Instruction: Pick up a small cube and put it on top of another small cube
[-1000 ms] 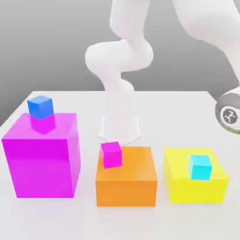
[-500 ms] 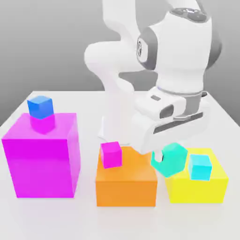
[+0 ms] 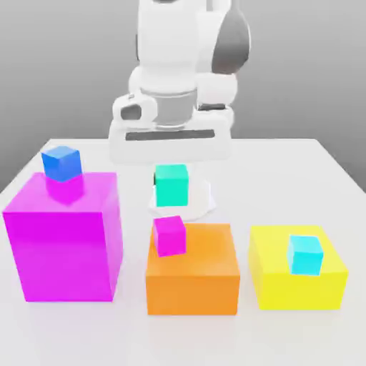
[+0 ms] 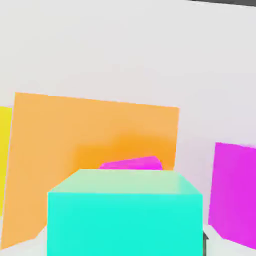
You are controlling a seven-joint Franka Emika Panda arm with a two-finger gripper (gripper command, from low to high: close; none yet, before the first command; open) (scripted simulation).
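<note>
**Teal cube held up over the blocks**

Teal-green is the colour of the small cube [image 3: 171, 185] that hangs in the air under the white robot hand. The gripper [image 3: 171, 168] is closed tight on this cube and points down. The cube sits level, not tipped. In the exterior view it is above and a bit behind the little pink cube [image 3: 170, 235], and the two do not touch.

The little pink cube rests on top of a big orange block [image 3: 193, 275]. On the exterior view's left stands a big pink block [image 3: 64, 243], taller than the others, with a small blue cube [image 3: 62, 163] on top. On the exterior view's right is a big yellow block [image 3: 297, 282] with a small light-blue cube [image 3: 306, 254] on it. All three big blocks stand on a white table [image 3: 286, 164].

In the hand view the teal cube [image 4: 125, 215] is very close. Past it lies the orange block [image 4: 60, 145], with the little pink cube [image 4: 131, 163] peeking out just behind the teal one.
</note>
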